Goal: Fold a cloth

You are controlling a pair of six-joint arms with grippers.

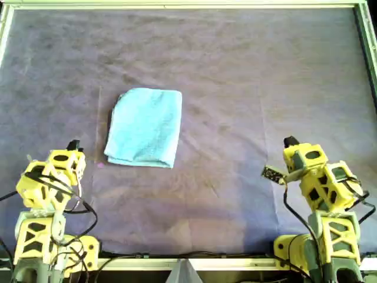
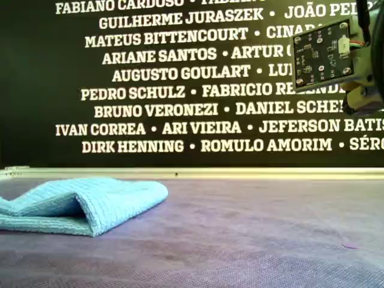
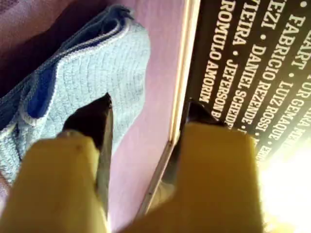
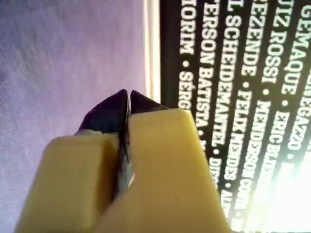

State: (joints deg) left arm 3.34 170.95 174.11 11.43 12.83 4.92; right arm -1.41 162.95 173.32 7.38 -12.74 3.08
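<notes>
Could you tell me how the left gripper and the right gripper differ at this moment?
The left gripper is open, its fingers spread apart; the right gripper is shut, its fingers pressed together. The left wrist view shows the folded cloth ahead of the left gripper; the right wrist view shows only the purple table covering and wall. Both are yellow and hold nothing.

From my station, lighting reads even and moderately bright. The overhead view is soft and slightly hazy, with faint shadows on the purple table covering [image 1: 235, 88]. In both wrist views I see strong glare washing out one corner, and the near yellow gripper bodies are blurred. The exterior view is sharp on the wall lettering [image 2: 180, 90], with the cloth [image 2: 84, 204] casting little shadow.
</notes>
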